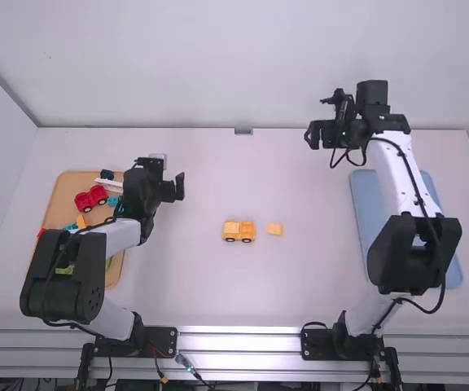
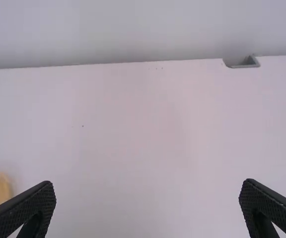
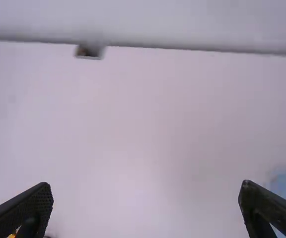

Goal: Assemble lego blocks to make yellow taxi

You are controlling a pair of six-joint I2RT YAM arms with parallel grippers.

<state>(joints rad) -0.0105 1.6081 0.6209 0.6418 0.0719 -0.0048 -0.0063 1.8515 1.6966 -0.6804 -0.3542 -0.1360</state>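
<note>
The yellow toy car [image 1: 238,233] stands mid-surface, a small yellow block [image 1: 274,229] just beside it, on the right. The left tool [image 1: 169,174] has its fingers wide apart near the wooden tray [image 1: 65,189]; the right tool [image 1: 319,119], also spread wide, is near the blue tray [image 1: 368,213]
</note>
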